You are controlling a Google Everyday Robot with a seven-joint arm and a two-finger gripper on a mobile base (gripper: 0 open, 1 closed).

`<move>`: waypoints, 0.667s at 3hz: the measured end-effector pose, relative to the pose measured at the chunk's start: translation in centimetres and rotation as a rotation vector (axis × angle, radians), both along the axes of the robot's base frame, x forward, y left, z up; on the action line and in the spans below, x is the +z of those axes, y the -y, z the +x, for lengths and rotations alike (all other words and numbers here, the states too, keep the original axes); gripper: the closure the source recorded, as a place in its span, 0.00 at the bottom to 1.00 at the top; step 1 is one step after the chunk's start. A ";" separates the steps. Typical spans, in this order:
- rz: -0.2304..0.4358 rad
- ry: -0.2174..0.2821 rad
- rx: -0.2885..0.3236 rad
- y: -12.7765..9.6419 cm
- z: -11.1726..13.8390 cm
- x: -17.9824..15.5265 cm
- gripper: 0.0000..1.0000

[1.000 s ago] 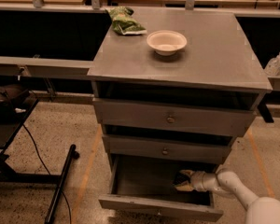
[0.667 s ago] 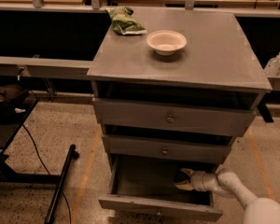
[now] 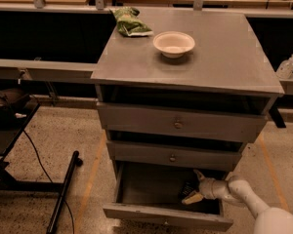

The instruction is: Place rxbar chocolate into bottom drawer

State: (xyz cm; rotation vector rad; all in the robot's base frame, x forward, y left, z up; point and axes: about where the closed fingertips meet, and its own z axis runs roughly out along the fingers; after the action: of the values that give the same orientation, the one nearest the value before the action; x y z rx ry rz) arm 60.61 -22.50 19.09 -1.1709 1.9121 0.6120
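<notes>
Rxbar chocolate, the small flat bar in a black wrapper with faint pale print (image 3: 186, 189), is already inside the bottom drawer (image 3: 166, 217). That drawer is the deep grey metal box with the plain front panel, and it stands pulled well open at the foot of the cabinet. The bar sits at the right side of the drawer, right at the tip of the white two-finger gripper (image 3: 194, 186), which reaches in from the right on its smooth white arm (image 3: 246, 201). The gripper is open and has let go of the bar, but I cannot tell whether the bar touches the drawer floor.

I judge the release to be done. I would have wanted the rxbar chocolate low over the floor before letting go, because a slick foil wrapper on bare sheet metal could skid or flip. Now I would back the arm straight out to the right and upward, keeping it off the drawer's thin front lip and the underside of the drawer above.

Above are two shallower grey drawers, the lower (image 3: 205, 158) and the upper (image 3: 219, 126), each with a small round knob. Beyond them the matte grey tabletop (image 3: 219, 67) carries a round white bowl (image 3: 174, 44) and, farther back, a crinkled green snack bag (image 3: 131, 23).
</notes>
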 end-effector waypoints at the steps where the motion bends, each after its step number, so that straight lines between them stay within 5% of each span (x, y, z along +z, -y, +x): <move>1: 0.048 0.035 -0.015 0.5 -0.3 1.8 0.00; 2: 0.137 0.074 -0.074 2.0 -1.8 4.8 0.03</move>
State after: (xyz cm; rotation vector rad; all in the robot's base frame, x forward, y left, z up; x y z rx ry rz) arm 58.86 -24.47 23.93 -1.0184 1.8126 0.6405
